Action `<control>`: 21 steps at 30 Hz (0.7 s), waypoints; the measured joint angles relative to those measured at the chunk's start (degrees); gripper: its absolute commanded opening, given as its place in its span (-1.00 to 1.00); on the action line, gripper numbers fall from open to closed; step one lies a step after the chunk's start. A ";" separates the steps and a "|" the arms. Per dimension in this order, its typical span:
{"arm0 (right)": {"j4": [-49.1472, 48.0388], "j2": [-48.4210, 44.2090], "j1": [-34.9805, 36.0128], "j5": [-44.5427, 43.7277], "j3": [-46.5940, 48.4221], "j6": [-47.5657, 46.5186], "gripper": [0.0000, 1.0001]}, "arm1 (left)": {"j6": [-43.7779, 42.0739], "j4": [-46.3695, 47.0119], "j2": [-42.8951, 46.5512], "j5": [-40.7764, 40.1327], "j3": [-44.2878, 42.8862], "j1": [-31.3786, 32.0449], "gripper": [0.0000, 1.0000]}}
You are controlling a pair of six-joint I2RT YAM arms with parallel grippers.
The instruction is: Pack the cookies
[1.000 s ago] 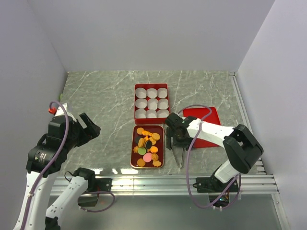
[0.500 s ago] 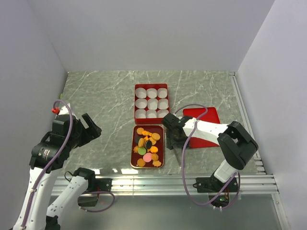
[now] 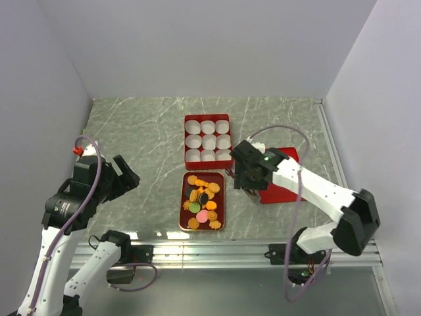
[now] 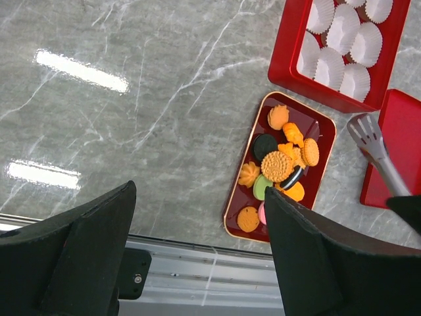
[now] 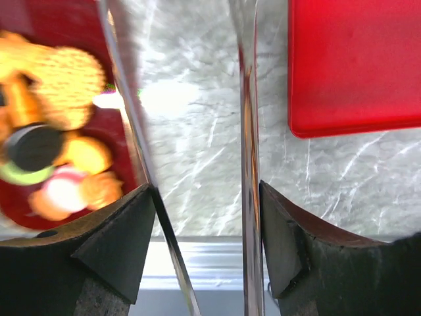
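Observation:
The cookies (image 3: 202, 201) lie heaped in a small dark red tray (image 3: 183, 209) at the table's middle; orange, green, pink and dark ones show in the left wrist view (image 4: 279, 166). My right gripper (image 3: 247, 176) hangs just right of the tray, shut on a pair of metal tongs (image 5: 246, 112) whose two arms run between its pads and point down beside the blurred cookies (image 5: 59, 99). The tongs' tip (image 4: 368, 135) hovers off the tray's right rim. My left gripper (image 3: 122, 175) is raised at the far left, open and empty (image 4: 200, 253).
A red box (image 3: 185, 141) of white paper cups stands behind the tray. Its flat red lid (image 3: 287, 181) lies to the right, under my right arm. The metal rail (image 3: 217, 253) runs along the near edge.
My right gripper has closed on the tongs, lifted them off the table, and the arm has swung up and to the right. The left arm has barely shifted.

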State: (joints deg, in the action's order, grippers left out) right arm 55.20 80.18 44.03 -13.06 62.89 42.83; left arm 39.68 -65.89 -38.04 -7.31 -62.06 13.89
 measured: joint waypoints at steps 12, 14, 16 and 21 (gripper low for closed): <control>9.38 -7.26 0.09 -1.11 3.19 3.26 0.29 | 0.02 0.00 -0.22 0.68 -0.39 0.83 0.66; 10.54 -7.26 0.24 -1.03 3.67 3.76 0.28 | 0.02 0.00 -0.17 0.98 -0.68 0.90 0.66; 11.91 -7.26 0.87 -1.09 5.11 4.11 0.28 | 0.02 0.00 -0.04 1.11 -0.79 0.94 0.66; 16.28 -6.29 5.70 -2.78 12.48 5.60 0.20 | 0.07 -0.02 0.07 1.60 -0.83 1.05 0.65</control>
State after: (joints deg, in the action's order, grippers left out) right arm 71.48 73.89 49.74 -15.84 75.37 48.42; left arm 39.75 -65.91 -37.98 -5.72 -62.89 14.94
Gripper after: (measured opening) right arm 0.636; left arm 0.829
